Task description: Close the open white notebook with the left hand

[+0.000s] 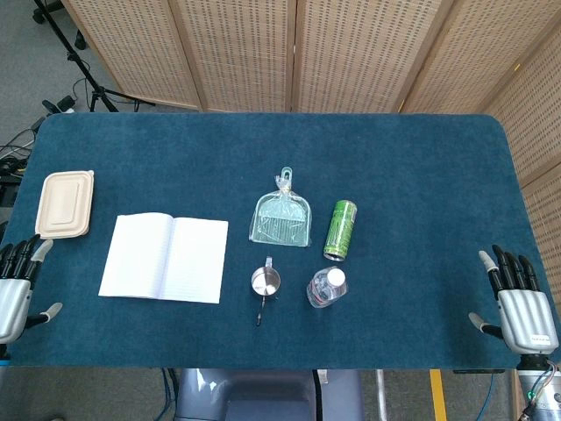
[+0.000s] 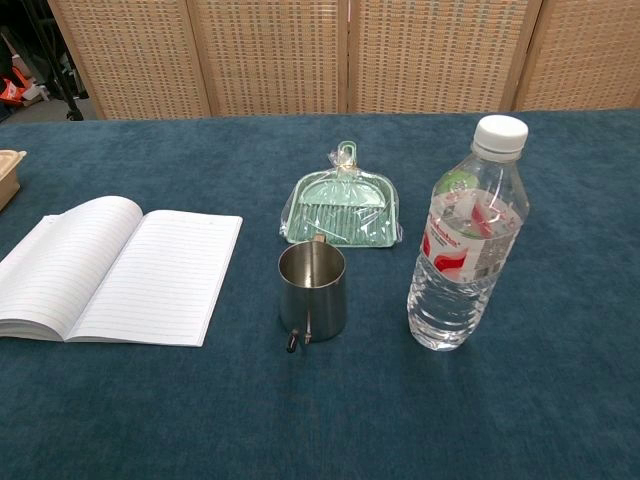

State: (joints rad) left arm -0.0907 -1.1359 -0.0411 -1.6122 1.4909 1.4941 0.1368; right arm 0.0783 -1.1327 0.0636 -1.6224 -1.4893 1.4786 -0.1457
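Your white notebook (image 1: pixel 165 258) lies open and flat at the left of the frame on the blue surface (image 1: pixel 421 167), lined pages up. Your left hand (image 1: pixel 17 285) hovers at the lower left edge, fingers spread, holding nothing, apart from the notebook. Your right hand (image 1: pixel 519 303) hovers at the lower right edge, fingers likewise spread. A beige lidded container (image 1: pixel 65 203) lies just above the left hand.

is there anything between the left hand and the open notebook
Nothing visible. The left hand hovers at the table edge, apart from the open white notebook. The beige lidded container lies farther back, off that path.
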